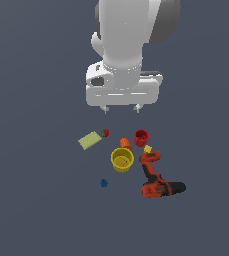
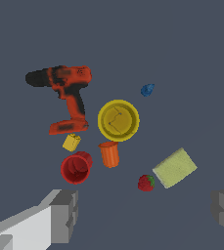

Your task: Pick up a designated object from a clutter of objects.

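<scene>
Grey floor: drill point(image 1: 156, 179) well apart from end effector point(image 1: 121, 108)

arm: vertical, wrist pointing down | gripper point(image 1: 121, 108): jaws wide apart, nothing held | fingertips point(image 2: 64, 215) hanging in air

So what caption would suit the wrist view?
Open gripper above the drill, two cups and small clutter.
</scene>
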